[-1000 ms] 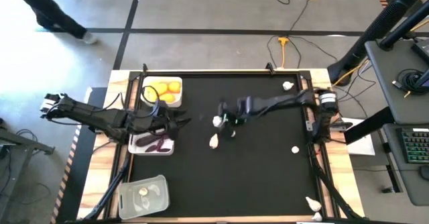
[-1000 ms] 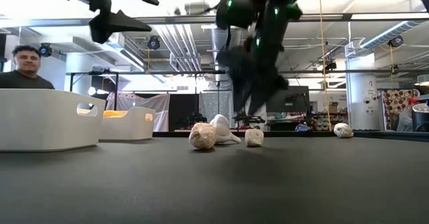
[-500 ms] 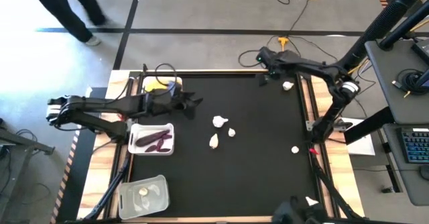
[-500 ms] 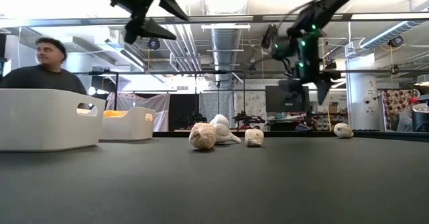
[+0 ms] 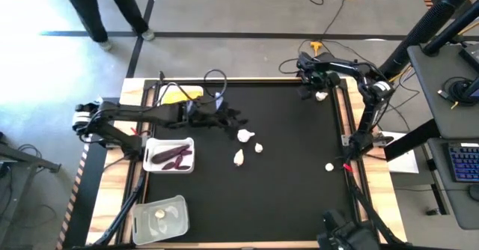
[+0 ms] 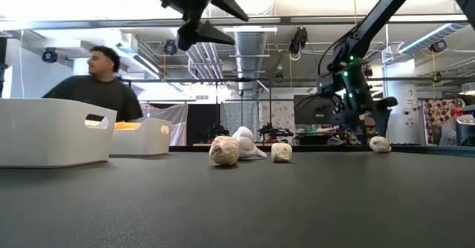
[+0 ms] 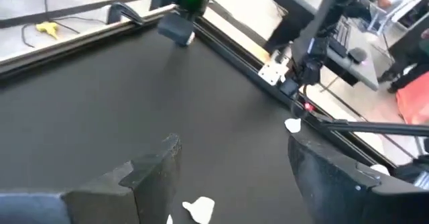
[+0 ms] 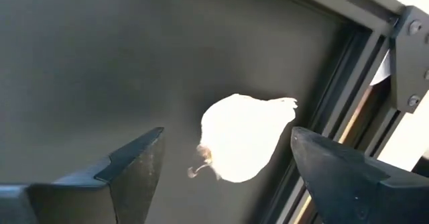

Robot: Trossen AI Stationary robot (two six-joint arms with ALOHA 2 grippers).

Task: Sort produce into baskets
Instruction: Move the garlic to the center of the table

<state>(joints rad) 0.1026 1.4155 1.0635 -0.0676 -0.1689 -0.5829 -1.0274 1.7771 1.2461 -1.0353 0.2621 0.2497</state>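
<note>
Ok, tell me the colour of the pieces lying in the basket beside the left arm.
Dark purple elongated pieces in the opaque white basket; clearest in the high view.

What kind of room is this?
Probably a robot lab or workshop: bare pipes run along the ceiling, cables trail across the concrete floor, and a desk with a keyboard sits beside the table.

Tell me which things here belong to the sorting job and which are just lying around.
Job: garlic bulbs, purple pieces, yellow fruits, white tray, clear tray, right gripper, open.
Lying about: yellow cable, keyboard.
</note>
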